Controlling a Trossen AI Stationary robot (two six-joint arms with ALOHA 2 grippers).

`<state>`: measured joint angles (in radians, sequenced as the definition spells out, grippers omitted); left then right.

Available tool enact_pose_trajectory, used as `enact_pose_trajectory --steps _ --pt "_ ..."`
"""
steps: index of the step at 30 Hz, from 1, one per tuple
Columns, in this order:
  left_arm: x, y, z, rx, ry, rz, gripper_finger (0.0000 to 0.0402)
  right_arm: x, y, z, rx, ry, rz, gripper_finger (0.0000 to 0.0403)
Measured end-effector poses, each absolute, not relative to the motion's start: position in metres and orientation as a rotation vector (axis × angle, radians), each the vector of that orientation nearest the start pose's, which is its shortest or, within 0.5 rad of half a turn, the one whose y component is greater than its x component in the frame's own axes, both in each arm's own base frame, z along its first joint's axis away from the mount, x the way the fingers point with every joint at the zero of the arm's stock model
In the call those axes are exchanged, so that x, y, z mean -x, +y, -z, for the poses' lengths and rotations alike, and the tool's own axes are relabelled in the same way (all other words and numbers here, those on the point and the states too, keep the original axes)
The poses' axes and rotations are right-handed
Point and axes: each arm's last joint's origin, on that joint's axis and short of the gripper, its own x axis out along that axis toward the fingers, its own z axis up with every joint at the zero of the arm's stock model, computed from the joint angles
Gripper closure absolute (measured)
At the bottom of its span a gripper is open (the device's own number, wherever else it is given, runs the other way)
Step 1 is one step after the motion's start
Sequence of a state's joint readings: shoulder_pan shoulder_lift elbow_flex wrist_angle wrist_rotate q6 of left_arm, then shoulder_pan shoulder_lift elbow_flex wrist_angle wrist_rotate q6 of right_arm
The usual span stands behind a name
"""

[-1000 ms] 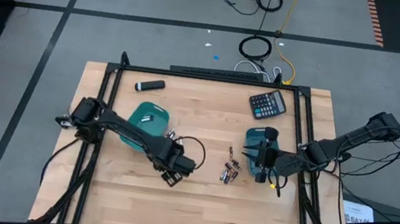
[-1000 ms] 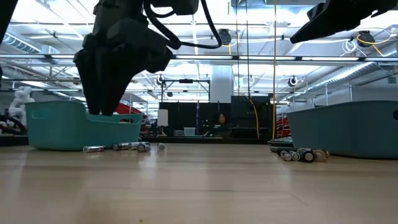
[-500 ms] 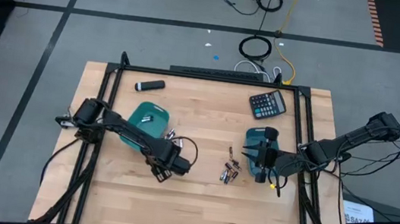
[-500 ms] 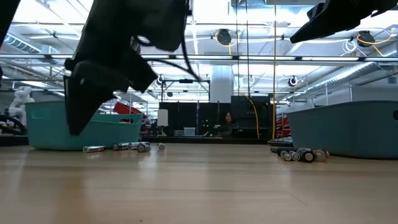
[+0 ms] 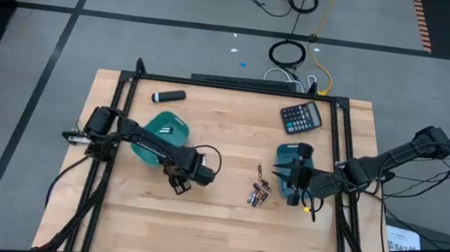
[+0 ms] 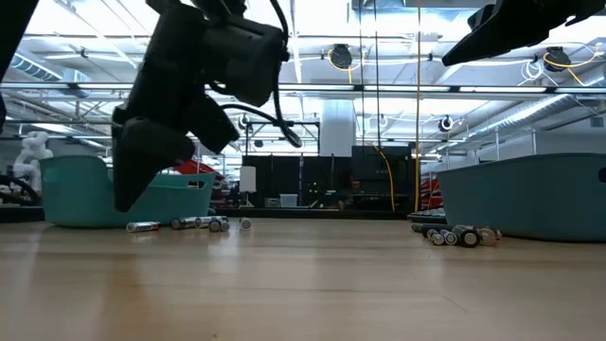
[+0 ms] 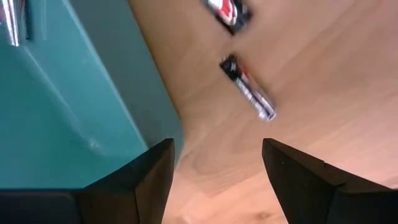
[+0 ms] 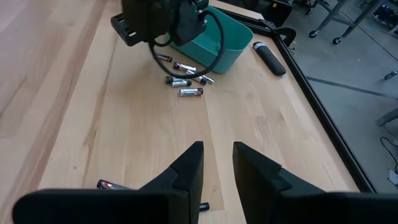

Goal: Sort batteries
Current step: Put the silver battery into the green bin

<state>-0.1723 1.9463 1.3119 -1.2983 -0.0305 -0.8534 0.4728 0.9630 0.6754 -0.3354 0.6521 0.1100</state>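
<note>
A: Can we read any writing on the batteries (image 8: 184, 79)?

B: No. In the left wrist view the nearest cell (image 7: 247, 88) shows a silvery body with a dark end and a red band, but no legible lettering.

A: What has changed for us since a second ago?

B: Our left gripper (image 5: 178, 181) has pulled back toward the left teal tray (image 5: 157, 139); earlier it hung farther out over the bare wood. Its jaws are spread wide and hold nothing. Our right gripper (image 5: 293, 183) has not moved, parked over the right teal tray (image 5: 283, 155); its fingers (image 8: 188, 171) stand slightly apart, empty.

A: And where do the cells lie?

B: One cluster sits just beside the left tray on the table (image 5: 220, 237), another (image 5: 258, 192) between the two grippers, near the right tray. Two cells lie inside the left tray.

A: Materials?

B: Smooth teal plastic trays with rounded corners, pale grained wood, small metal cylinders, a black marker-like cylinder (image 5: 168, 96) and a black calculator (image 5: 301, 117) toward the far edge.
</note>
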Motion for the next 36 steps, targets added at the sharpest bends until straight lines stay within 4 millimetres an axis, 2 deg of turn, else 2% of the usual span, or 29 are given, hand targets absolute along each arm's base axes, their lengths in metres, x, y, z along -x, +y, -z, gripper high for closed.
enact_pose_trajectory --steps 6,9,16,22,30,36 --pt "-0.332 -0.053 -0.16 0.615 1.622 -0.657 0.0148 -0.181 0.073 -0.254 0.234 0.53 0.202 0.0325" --pt "-0.336 -0.05 -0.16 0.669 1.572 -0.693 0.0148 -0.181 0.073 -0.254 0.235 0.535 0.197 0.0325" --pt "-0.328 -0.05 -0.161 0.692 1.581 -0.844 0.0148 -0.179 0.073 -0.251 0.244 0.566 0.177 0.0325" --pt "-0.327 -0.053 -0.158 0.716 1.585 -0.846 0.0151 -0.18 0.073 -0.252 0.242 0.553 0.174 0.0325" --pt "-0.314 -0.051 -0.143 0.681 1.641 -0.862 0.0182 -0.18 0.073 -0.252 0.241 0.553 0.173 0.0325" --pt "-0.314 -0.05 -0.136 0.659 1.625 -0.774 0.019 -0.181 0.074 -0.254 0.234 0.532 0.171 0.0325"
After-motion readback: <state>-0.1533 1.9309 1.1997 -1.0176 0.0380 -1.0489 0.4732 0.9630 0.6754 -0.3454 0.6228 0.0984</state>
